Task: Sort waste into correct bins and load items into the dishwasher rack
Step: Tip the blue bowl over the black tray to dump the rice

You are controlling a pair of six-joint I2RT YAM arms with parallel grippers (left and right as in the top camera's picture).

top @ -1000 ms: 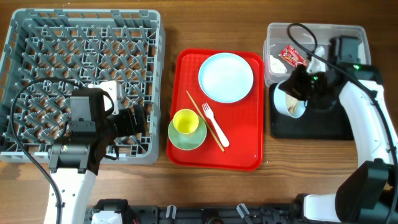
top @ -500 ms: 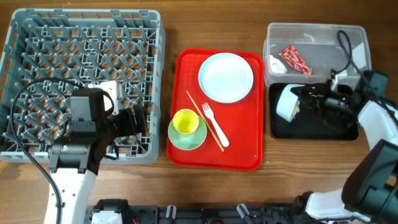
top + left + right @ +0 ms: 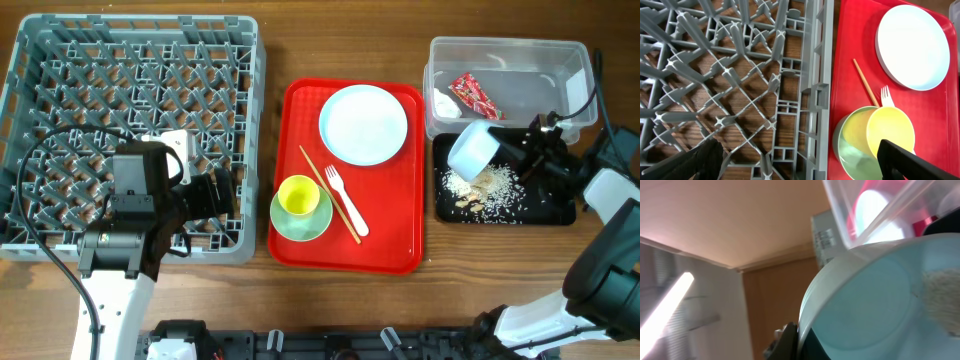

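Observation:
My right gripper (image 3: 512, 147) is shut on the rim of the pale blue bowl (image 3: 473, 148) and holds it tipped upside down over the black tray (image 3: 555, 213). Rice crumbs (image 3: 482, 188) lie spilled in the tray. In the right wrist view the bowl (image 3: 880, 305) fills the lower right of the frame, with some crumbs on its wall. The clear tub (image 3: 505, 60) holds the red wrapper (image 3: 475, 94) and the white tissue (image 3: 444, 102). My left gripper (image 3: 800, 159) is open over the grey rack (image 3: 130, 130) near its right edge.
The red tray (image 3: 400, 235) holds the round plate (image 3: 363, 123), the yellow cup (image 3: 298, 196) on the green saucer (image 3: 300, 222), the white fork (image 3: 345, 198) and the wooden stick (image 3: 322, 186). These also show in the left wrist view (image 3: 912, 47).
My right arm has turned the bowl over and lifted it, and the rice crumbs have spilled out into the black tray. The left arm has not moved.

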